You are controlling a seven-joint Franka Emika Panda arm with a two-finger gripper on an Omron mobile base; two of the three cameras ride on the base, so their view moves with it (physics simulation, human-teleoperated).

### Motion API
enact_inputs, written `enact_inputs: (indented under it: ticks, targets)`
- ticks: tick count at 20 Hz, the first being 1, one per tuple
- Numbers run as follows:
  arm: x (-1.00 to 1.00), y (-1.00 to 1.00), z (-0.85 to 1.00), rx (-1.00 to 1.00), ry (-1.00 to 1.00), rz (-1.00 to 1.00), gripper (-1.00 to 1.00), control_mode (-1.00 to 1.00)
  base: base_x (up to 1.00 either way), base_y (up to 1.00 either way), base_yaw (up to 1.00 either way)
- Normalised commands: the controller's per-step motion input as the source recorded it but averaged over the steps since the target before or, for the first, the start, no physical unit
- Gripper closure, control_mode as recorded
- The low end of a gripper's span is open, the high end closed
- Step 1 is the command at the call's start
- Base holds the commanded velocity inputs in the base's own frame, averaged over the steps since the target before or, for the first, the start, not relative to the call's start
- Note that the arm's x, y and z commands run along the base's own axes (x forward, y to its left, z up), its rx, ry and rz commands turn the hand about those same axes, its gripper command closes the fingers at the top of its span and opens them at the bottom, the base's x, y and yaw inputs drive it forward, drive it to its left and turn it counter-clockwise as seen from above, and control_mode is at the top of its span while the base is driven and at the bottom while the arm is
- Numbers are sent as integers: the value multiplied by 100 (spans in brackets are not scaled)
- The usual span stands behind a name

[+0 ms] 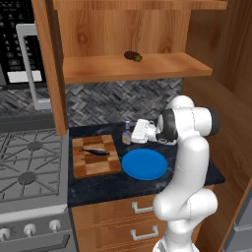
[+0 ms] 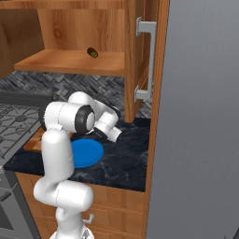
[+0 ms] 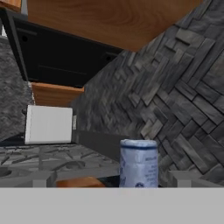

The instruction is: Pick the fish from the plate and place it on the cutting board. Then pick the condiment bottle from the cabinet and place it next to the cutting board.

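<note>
**Fish on board, bottle beside it, claw wide**

The fish (image 1: 95, 151) lies on the cutting board (image 1: 96, 166), which sits on the dark countertop (image 1: 113, 184) next to the stove (image 1: 29, 172). The blue plate (image 1: 144, 164) rests just right of the board. A small bottle (image 1: 127, 133) stands upright at the board's back right corner, near the stone backsplash (image 1: 118, 101). The claw (image 1: 132, 132) is level with the bottle and just beside it, jaws spread wide and gripping nothing. On the cabinet (image 1: 133, 66) shelf above lies a stubby dark item (image 1: 132, 56) with a yellowish end.
</note>
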Motion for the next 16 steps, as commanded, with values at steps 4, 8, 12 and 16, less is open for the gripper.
enact_inputs:
  ticks: [4, 8, 12, 16]
  targets:
    - [-4, -17, 3, 0, 0, 0, -100, -100, 0, 0, 0]
    - [-23, -3, 11, 0, 0, 0, -100, -100, 0, 0, 0]
    - [-39, 0, 22, 0, -2, 0, -100, -100, 0, 0, 0]
    - [-37, 0, 28, 0, -6, 0, -100, -100, 0, 0, 0]
